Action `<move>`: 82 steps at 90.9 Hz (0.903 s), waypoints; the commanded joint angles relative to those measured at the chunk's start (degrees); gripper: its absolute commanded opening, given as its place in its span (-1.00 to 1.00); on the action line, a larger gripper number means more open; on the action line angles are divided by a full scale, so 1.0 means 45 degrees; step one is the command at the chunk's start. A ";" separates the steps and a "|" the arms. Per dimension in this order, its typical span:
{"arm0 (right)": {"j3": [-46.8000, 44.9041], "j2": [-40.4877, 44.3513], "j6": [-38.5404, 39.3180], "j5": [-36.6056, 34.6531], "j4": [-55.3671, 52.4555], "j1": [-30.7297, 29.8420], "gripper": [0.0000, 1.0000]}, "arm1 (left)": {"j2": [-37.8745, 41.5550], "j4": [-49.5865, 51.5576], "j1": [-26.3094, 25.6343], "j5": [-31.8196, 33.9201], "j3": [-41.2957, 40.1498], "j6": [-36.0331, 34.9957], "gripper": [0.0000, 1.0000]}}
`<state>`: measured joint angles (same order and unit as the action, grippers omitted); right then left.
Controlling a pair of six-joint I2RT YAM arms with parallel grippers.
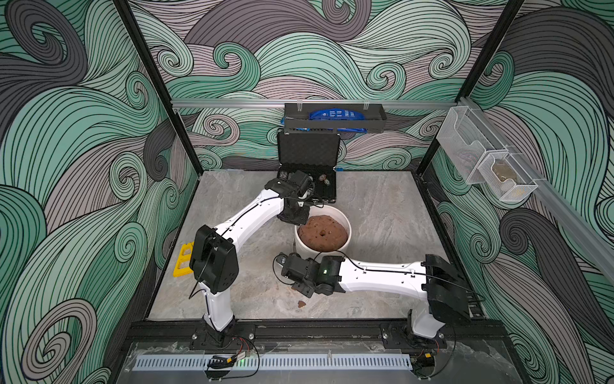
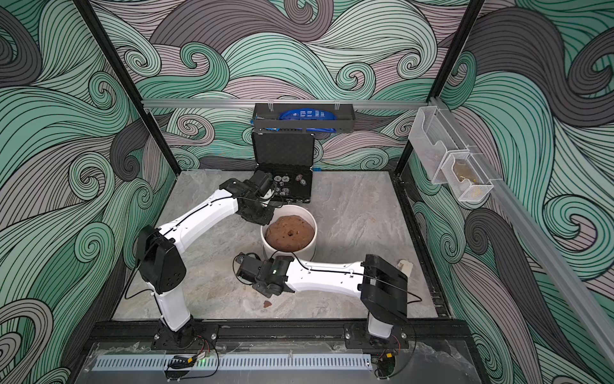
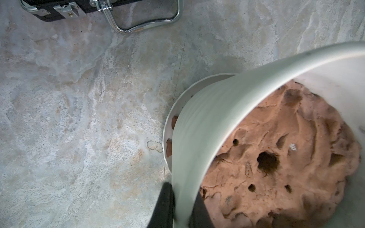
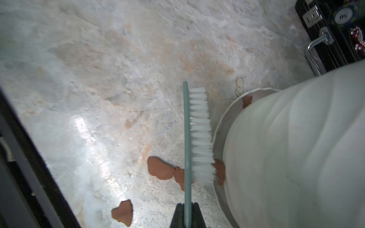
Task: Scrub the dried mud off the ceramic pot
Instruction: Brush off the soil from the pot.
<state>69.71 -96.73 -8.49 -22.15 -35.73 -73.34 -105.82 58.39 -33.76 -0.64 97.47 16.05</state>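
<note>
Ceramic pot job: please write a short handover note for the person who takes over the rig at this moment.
Left end effector: shut on the ceramic pot wall at the rim, one finger inside, one outside.
Right end effector: shut on the brush handle, bristles turned toward the pot's base.
Done: pieces of dried mud lie loose on the table; the wall shown in the wrist views looks clean.
To do: more mud sits on the saucer against the pot's base; the far side is hidden, so check it.
</note>
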 commanded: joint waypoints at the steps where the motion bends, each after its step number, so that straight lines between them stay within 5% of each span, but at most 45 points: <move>1: -0.0666 0.0892 -0.0009 0.0461 -0.0316 0.0104 -1.00 | -0.0196 0.0485 0.0190 -0.0965 0.0030 -0.0138 -0.74; 21: -0.1737 0.2285 -0.1815 0.0186 -0.2657 0.0447 -1.00 | -0.0494 0.0720 0.0507 -0.1016 0.0490 -0.0437 -0.74; 82: -0.1086 0.1060 -0.1991 -0.0222 -0.3051 0.1068 -1.00 | -0.0364 0.0872 0.0504 -0.1559 0.0349 -0.0366 -0.76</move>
<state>62.48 -91.13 -18.15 -20.84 -51.18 -70.00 -106.76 59.94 -32.84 -2.20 99.00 13.47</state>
